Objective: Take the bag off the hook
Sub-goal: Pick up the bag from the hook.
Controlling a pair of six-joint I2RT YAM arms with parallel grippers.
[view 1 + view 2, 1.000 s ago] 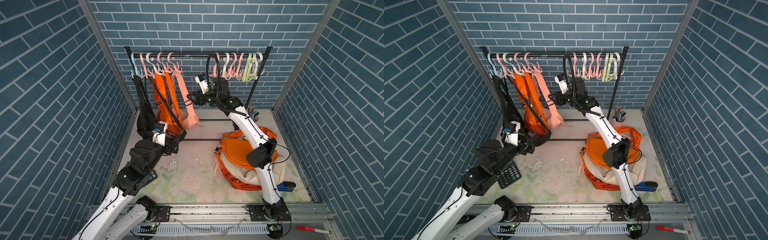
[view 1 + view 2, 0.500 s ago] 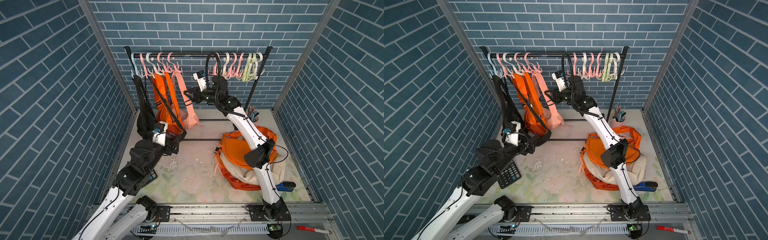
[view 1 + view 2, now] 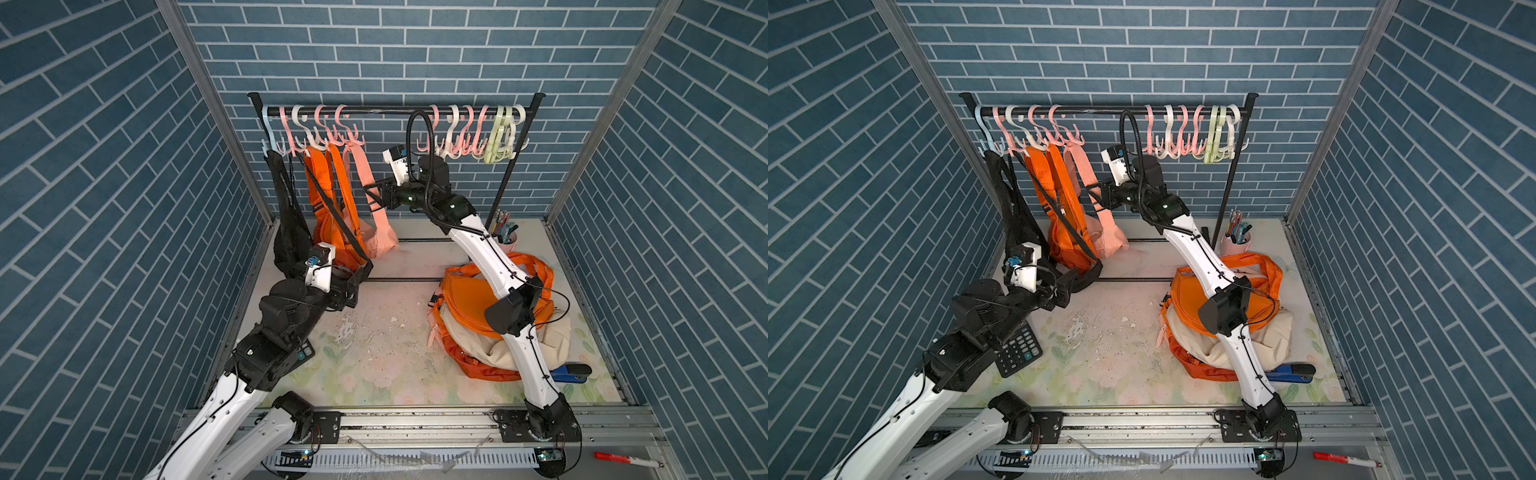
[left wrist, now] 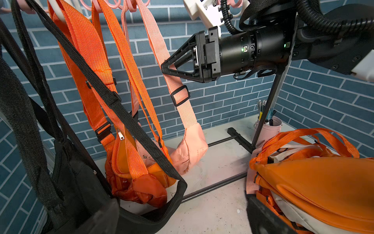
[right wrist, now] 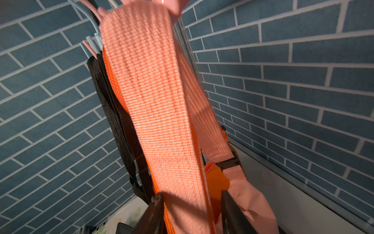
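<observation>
Right gripper (image 3: pixel 368 189) is up high, nose against the strap (image 3: pixel 360 168) of the pink bag (image 3: pixel 384 240). In the right wrist view the strap (image 5: pixel 157 101) runs straight down between its two fingers (image 5: pixel 156 204); one finger sits against the webbing's edge and the other shows a sliver of gap. The jaws stand part-way apart, and whether they are truly pinching the strap cannot be told.

From the left wrist view, the right gripper (image 4: pixel 164 67) meets the strap just above the black buckle (image 4: pixel 180 98). Above the gripper the strap loops over a pink hook (image 3: pixel 341 124) on the rail (image 3: pixel 395 110), so the bag is not yet off. Below the gripper the pouch hangs down at the table (image 3: pixel 374 361).

Beyond the strap from the gripper hang an orange bag (image 3: pixel 332 232) and, farther on, a black bag (image 3: pixel 291 232). Back behind its wrist, a heap of bags (image 3: pixel 469 291), orange and cream, lies on the table under the arm.

Left gripper (image 3: pixel 351 286) sits high too, nearly level with the right one, with its jaws spread wide and nothing between them. The black bag's slack loop (image 4: pixel 172 202) sags just ahead of its fingertips.
</observation>
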